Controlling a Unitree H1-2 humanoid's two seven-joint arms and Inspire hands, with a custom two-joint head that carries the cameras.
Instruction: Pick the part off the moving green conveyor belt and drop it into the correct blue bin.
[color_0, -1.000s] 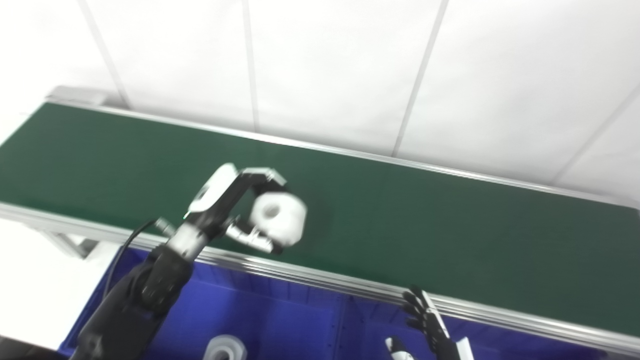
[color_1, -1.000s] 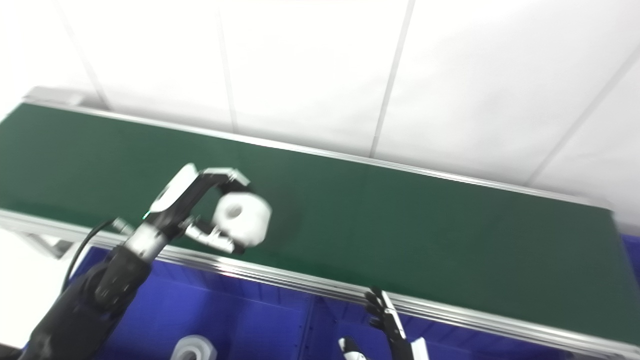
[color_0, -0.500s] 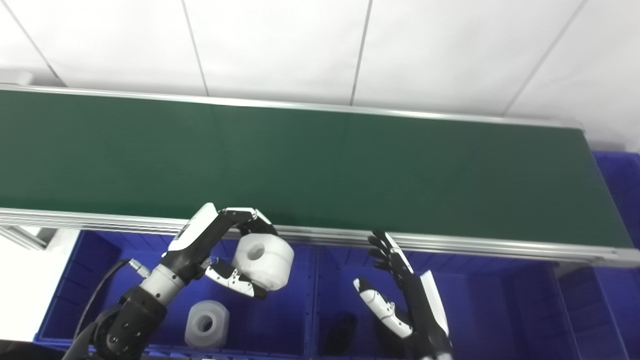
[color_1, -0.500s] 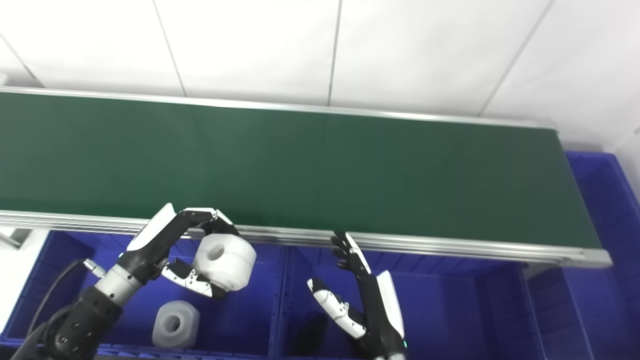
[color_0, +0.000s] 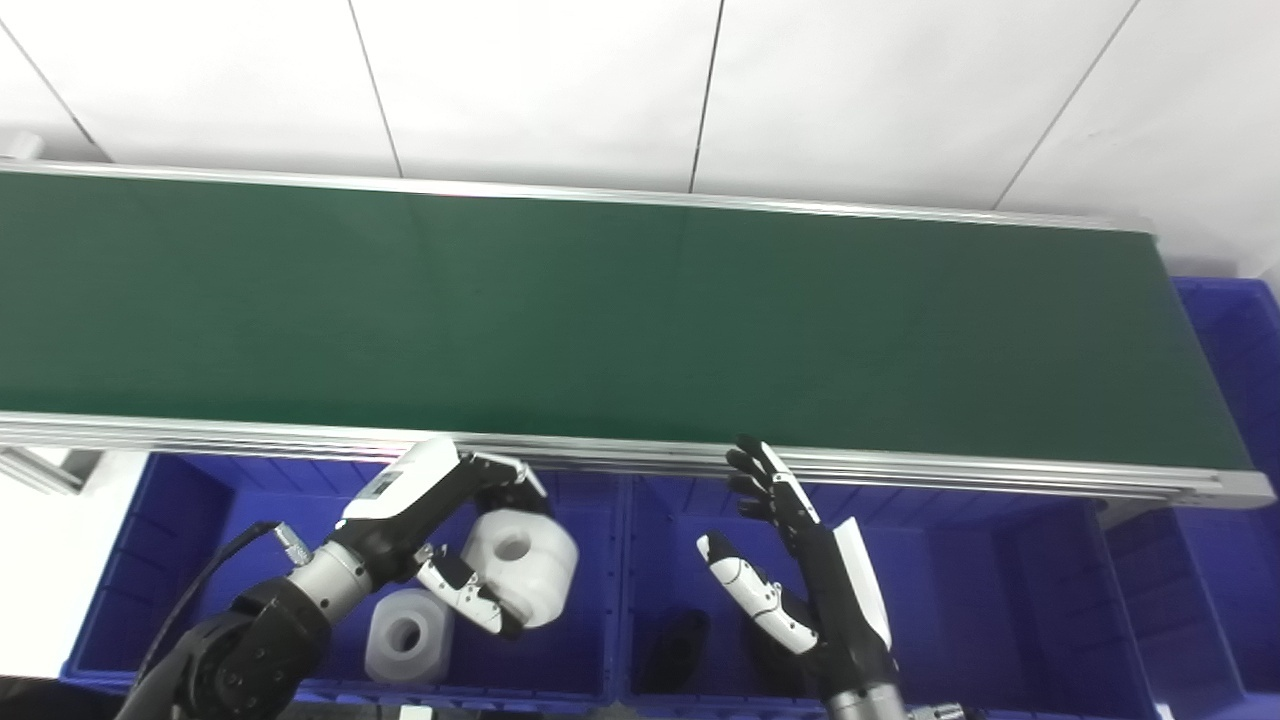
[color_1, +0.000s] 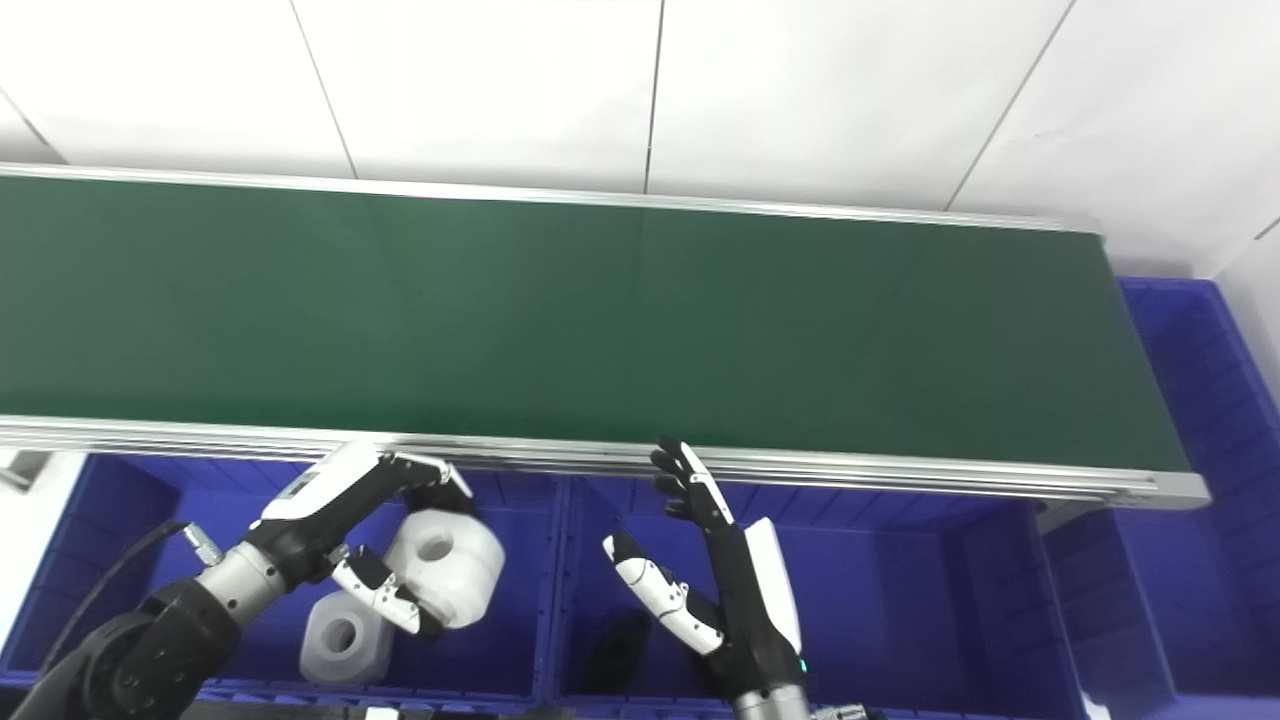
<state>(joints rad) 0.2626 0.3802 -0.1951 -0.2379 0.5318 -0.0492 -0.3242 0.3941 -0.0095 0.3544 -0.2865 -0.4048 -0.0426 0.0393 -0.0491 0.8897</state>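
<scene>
My left hand (color_0: 430, 520) is shut on a white cylindrical part with a centre hole (color_0: 520, 565) and holds it over the left blue bin (color_0: 180, 520), below the belt's near rail. A second white part (color_0: 405, 635) of the same kind lies in that bin under the hand. My right hand (color_0: 800, 570) is open, fingers spread and pointing up, over the middle blue bin (color_0: 950, 560). The green conveyor belt (color_0: 620, 320) has nothing on it.
A dark part (color_0: 680, 645) lies in the middle bin near its left wall. Another blue bin (color_0: 1235, 330) stands past the belt's right end. The belt's metal rail (color_0: 600, 455) runs just above both hands. A white tiled wall is behind.
The camera swung down and right at first. My left hand brought the white part off the belt, over the rail, then lower into the left bin. The right hand stayed open.
</scene>
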